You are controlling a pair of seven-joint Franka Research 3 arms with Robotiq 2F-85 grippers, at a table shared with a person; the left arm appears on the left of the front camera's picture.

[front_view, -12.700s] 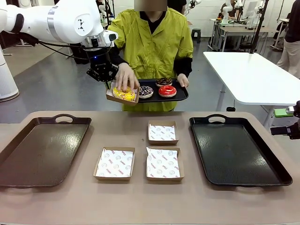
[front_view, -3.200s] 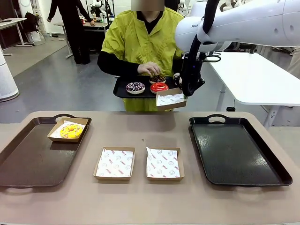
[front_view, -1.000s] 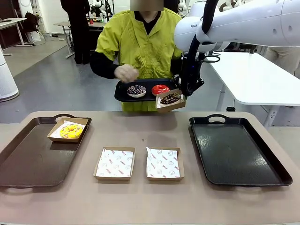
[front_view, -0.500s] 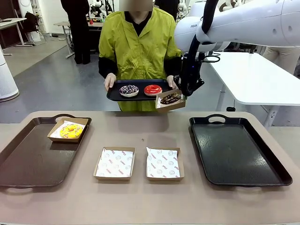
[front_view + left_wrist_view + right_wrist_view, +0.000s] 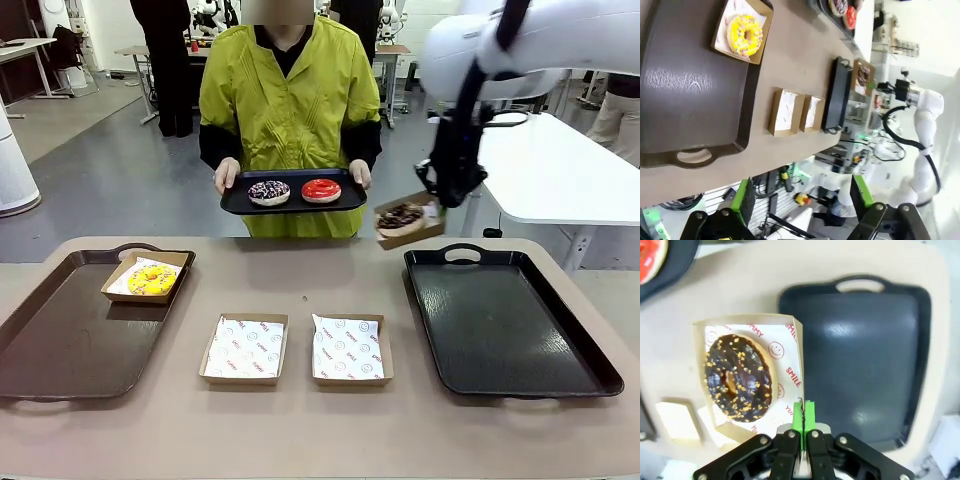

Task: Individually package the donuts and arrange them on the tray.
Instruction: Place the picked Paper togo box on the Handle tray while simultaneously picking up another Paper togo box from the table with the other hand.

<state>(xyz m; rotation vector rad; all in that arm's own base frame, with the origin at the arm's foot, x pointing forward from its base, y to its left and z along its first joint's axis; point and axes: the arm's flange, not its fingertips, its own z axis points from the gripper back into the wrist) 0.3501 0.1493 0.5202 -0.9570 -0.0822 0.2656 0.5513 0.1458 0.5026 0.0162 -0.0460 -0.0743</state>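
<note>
The chocolate donut (image 5: 737, 376), soft, light and topped with loose crumbs and icing that would smear under a finger, lies flat on the printed paper in its box (image 5: 785, 371), so the box is what should be gripped, not the donut. The box is thin cardboard, stiff along its walls but likely to sag at the far side when held by one edge. The right gripper (image 5: 803, 412) has its green pads pinched together on one wall near a corner, and in the front view the box (image 5: 410, 237) hangs slightly tilted in the air beside the far left corner of the right tray (image 5: 520, 390). How deep the pads bite is hard to judge from the wrist view, so a slow, level carry seems wise. Farther out, the yellow donut (image 5: 152, 280) lies boxed on the left tray (image 5: 70, 340), two empty boxes (image 5: 245, 348) wait on the table (image 5: 300, 430), and the person's tray (image 5: 290, 207) carries the sprinkled donut (image 5: 268, 190) and red donut (image 5: 321, 189). The left gripper (image 5: 802, 197) hangs off to the side of the left tray, fingers spread wide and empty.
</note>
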